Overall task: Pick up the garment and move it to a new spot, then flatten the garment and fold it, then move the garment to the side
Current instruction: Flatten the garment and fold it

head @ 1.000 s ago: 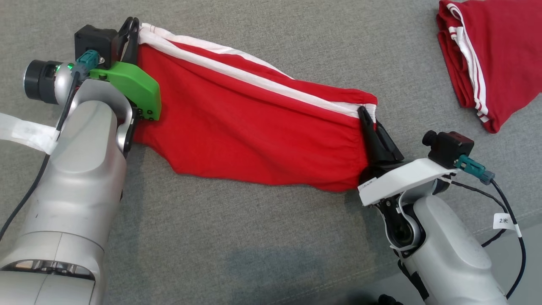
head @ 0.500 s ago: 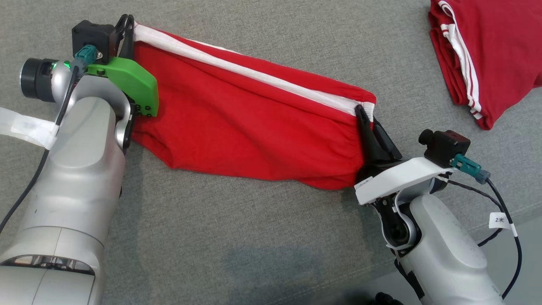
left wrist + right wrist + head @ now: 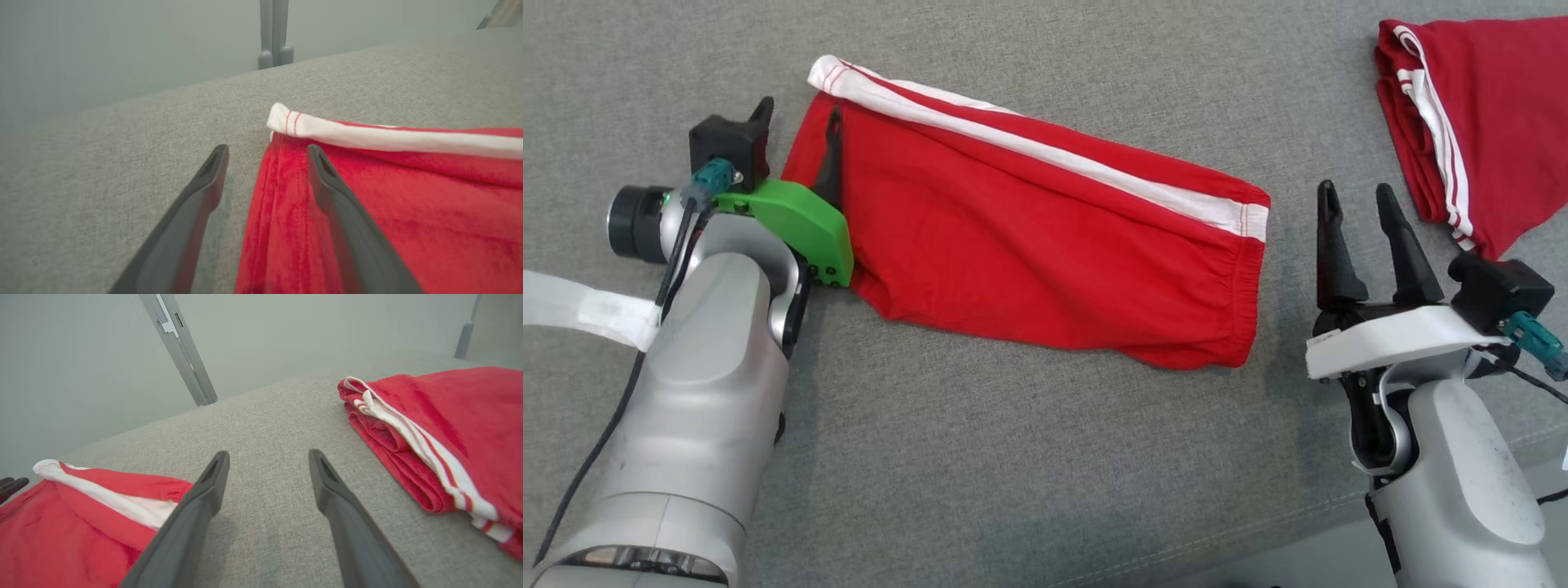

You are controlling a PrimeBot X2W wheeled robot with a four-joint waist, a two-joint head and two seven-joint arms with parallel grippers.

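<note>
The garment (image 3: 1045,220) is a pair of red shorts with a white side stripe, lying stretched out flat on the grey cloth surface (image 3: 1013,457). My left gripper (image 3: 799,109) is open at its left end: one finger rests over the red hem and the other is off the cloth. The left wrist view has that hem (image 3: 269,204) running between the spread fingers of the left gripper (image 3: 267,149), not pinched. My right gripper (image 3: 1354,189) stands open just right of the waistband, clear of it. In the right wrist view the right gripper (image 3: 268,453) is over bare surface, with the garment (image 3: 61,522) at lower left.
A second red garment with white stripes (image 3: 1486,106) lies folded at the far right, close to my right gripper; the right wrist view has that folded garment (image 3: 449,416) at right. Metal frame posts (image 3: 184,355) stand beyond the far edge. The surface's front edge runs along the lower right.
Both grippers have opened and let go of the garment's two ends. The garment now lies flat. My right gripper has drawn away to the right; my left has pulled back slightly.
</note>
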